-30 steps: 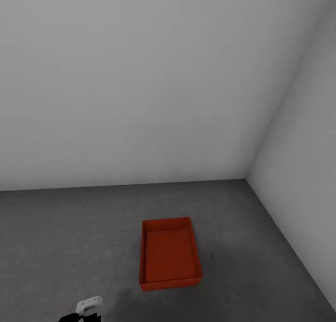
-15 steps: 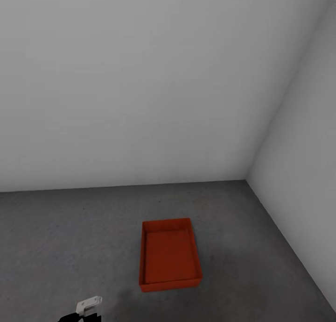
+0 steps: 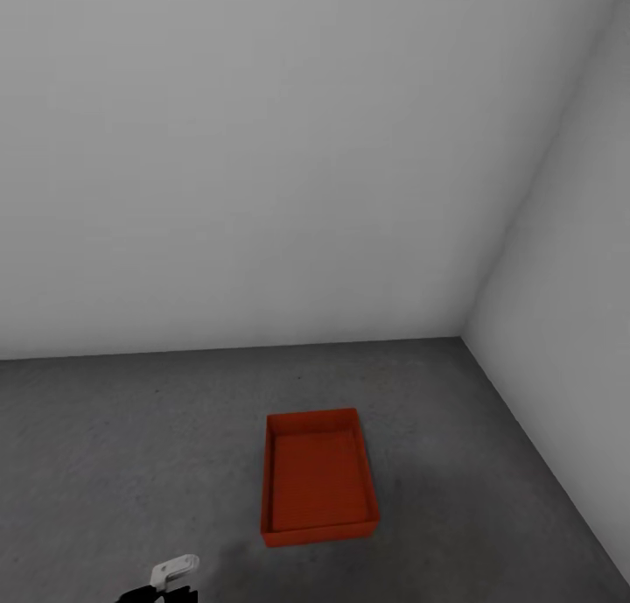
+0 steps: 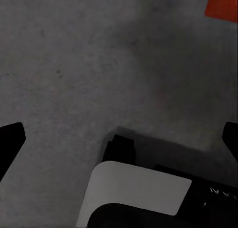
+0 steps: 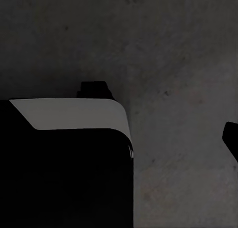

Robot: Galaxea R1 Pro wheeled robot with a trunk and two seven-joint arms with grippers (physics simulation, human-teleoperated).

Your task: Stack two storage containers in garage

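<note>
Bin (image 3: 320, 479): 1, open-topped, sat flat on the floor (image 3: 131, 445) near the wall corner.
Left fingers (image 4: 11, 141): spread wide, empty, well apart from the bin.
Right fingers: cannot tell.

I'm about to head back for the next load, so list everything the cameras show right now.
Storage container: one, orange-red, open-topped and empty, flat on the floor near the room's right corner; one corner of it also shows in the left wrist view.
Floor: one, dark grey mottled concrete, across the lower part of the head view.
Walls: two, plain pale grey, meeting in a corner to the right.
Left gripper: one, black fingers spread wide over bare floor, holding nothing.
Right gripper: one black fingertip over floor; its state is unclear.
</note>
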